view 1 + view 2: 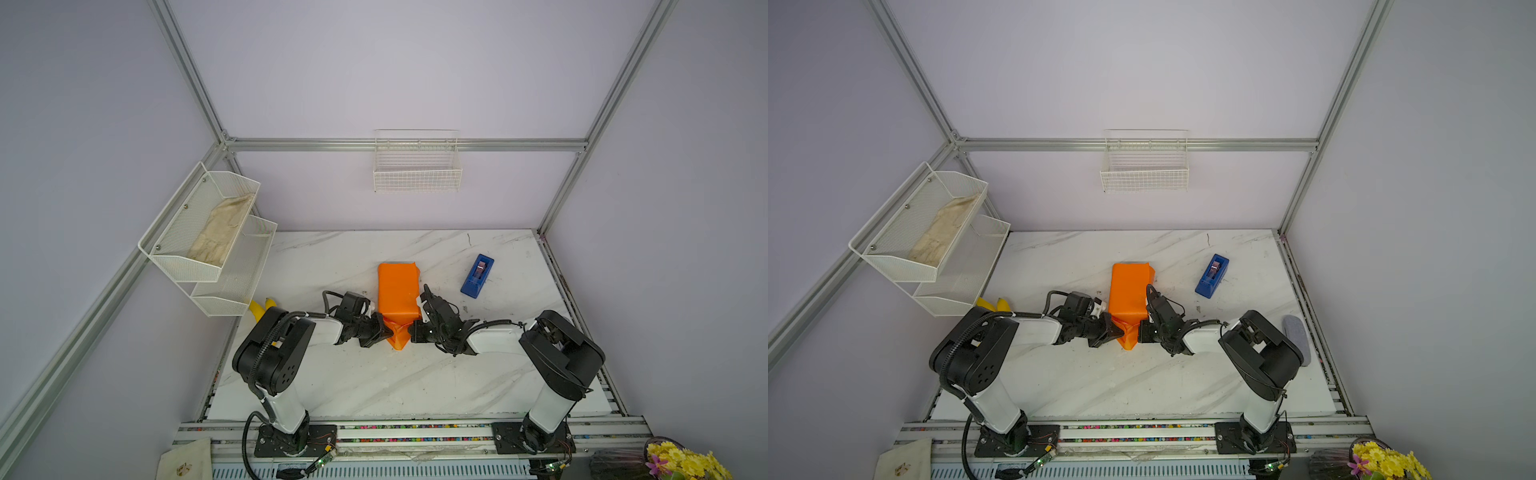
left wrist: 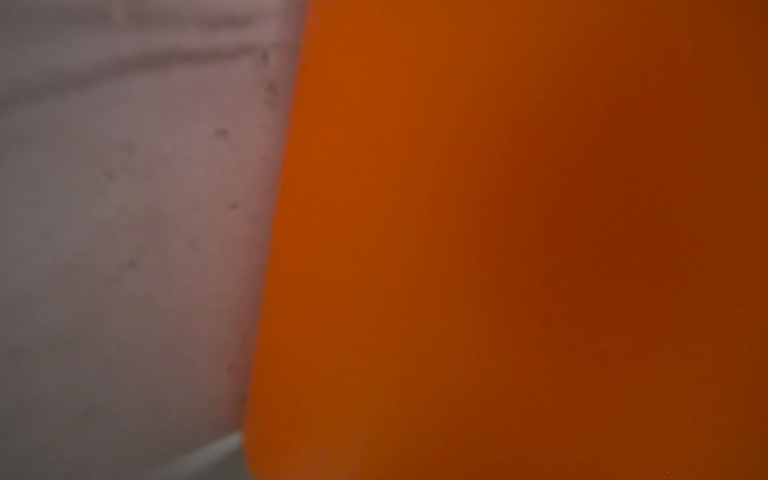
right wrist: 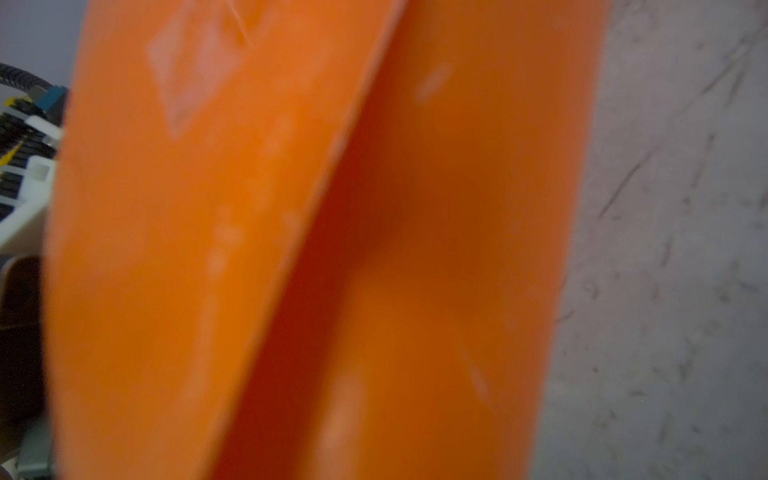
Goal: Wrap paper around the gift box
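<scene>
Orange paper (image 3: 291,208) crowds both wrist views. It is wrapped round the gift box, which is hidden inside at mid-table (image 1: 332,374). Its pointed near flap looks untaped and may spring open or tear if squeezed unevenly. Left gripper (image 1: 384,332) and right gripper (image 1: 414,332), jaws pressed together, touch that flap from either side. Whether paper is nipped, I cannot tell.

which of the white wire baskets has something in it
The upper basket on the left wall: a beige cloth lies in it; the others look bare.
</scene>
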